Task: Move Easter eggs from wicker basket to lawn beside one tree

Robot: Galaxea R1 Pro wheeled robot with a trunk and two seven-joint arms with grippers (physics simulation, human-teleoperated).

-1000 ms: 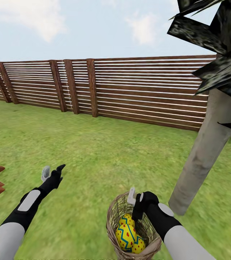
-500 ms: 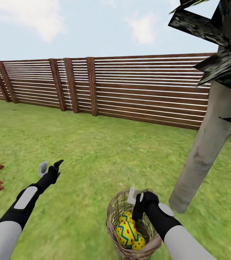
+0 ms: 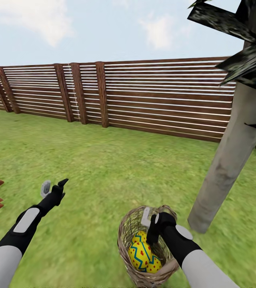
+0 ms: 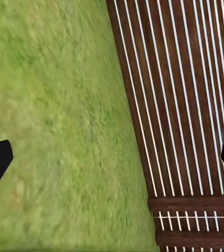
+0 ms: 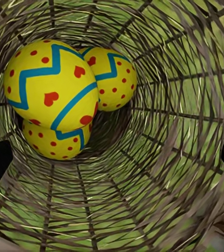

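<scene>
1. Since the earlier head frames the left gripper [image 3: 53,186] has barely moved over the lawn [image 3: 104,168]; its jaws are spread, holding nothing.
2. The wicker basket [image 3: 125,234] sits at about 6 o'clock in the head view, its place barely changed.
3. Three Easter eggs [image 5: 51,84] lie inside it, touching one another.
4. The right gripper [image 3: 150,220] stays at the basket's rim, jaws parted, grasping nothing.
5. One tree [image 3: 228,160] stands at 4 o'clock, just beside the basket.
6. One slatted fence [image 3: 152,96] spans 12 o'clock.
</scene>
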